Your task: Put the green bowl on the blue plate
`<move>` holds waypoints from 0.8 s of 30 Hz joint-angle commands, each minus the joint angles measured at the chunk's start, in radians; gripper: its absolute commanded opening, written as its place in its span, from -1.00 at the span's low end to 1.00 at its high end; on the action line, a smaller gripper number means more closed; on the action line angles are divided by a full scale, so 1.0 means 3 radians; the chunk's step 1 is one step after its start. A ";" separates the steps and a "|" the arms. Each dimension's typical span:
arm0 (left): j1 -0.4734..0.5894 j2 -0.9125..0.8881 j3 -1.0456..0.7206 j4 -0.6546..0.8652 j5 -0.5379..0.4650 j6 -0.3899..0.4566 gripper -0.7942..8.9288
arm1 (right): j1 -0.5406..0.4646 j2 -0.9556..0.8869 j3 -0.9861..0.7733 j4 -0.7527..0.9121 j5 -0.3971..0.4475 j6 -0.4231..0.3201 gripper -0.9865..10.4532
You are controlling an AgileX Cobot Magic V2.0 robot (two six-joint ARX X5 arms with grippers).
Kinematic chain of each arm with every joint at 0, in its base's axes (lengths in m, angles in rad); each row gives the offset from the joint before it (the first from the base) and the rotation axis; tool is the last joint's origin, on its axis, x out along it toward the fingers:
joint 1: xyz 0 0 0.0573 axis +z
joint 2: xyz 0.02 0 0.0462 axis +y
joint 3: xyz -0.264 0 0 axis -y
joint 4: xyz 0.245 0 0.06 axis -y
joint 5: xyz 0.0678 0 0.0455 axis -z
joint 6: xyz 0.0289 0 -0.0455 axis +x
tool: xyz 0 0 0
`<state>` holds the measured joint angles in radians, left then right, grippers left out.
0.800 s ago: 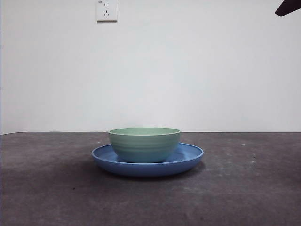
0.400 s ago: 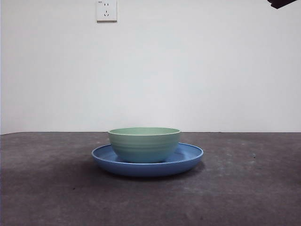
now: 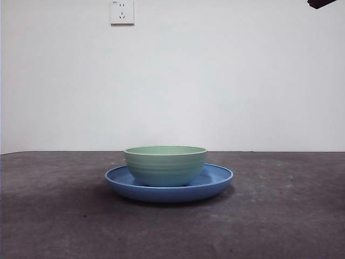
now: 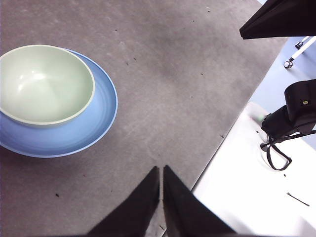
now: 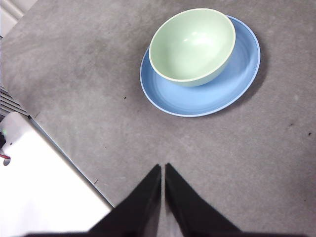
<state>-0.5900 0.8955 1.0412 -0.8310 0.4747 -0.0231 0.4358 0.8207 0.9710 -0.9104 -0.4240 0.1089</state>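
While the green bowl (image 3: 165, 165) sat off-centre on the blue plate (image 3: 215, 186), both the left gripper (image 4: 161, 170) and right gripper (image 5: 163, 168) hung closed, empty and well apart, so you risked only a careless bump.

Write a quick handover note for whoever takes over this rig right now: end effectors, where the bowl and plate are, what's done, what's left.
Left end effector: jaws shut, empty, raised over bare table, apart from the dishes.
Right end effector: jaws shut, empty, also held high and clear of the dishes.
The pale mint-green glossy round bowl sits upright inside the wide, shallow, glossy blue round plate, a little off-centre, on the dark grey table. The bowl looks empty.
Done: bowl is on the plate, released.
Left: nothing apparent for the placement; both arms look parked.
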 commanded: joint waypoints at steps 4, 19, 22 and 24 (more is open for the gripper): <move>-0.0019 0.0022 0.0023 0.0029 0.0017 0.0039 -0.81 | 0.0020 0.0024 0.0058 0.0020 -0.0006 -0.0031 -0.81; 0.0408 -0.0389 -0.0015 0.0736 -0.0025 0.0483 -0.81 | 0.0020 0.0024 0.0058 0.0020 -0.0006 -0.0031 -0.81; 0.0801 -0.0657 -0.0132 0.1343 -0.0075 0.0511 -0.81 | 0.0020 0.0024 0.0058 0.0020 -0.0008 -0.0031 -0.81; 0.1085 -0.0865 -0.0264 0.1698 -0.0249 0.0496 -0.81 | 0.0020 0.0024 0.0058 0.0020 -0.0008 -0.0031 -0.81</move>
<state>-0.2920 0.6491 0.9699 -0.3714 0.4191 0.1078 0.4358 0.8207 0.9707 -0.9100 -0.4240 0.1085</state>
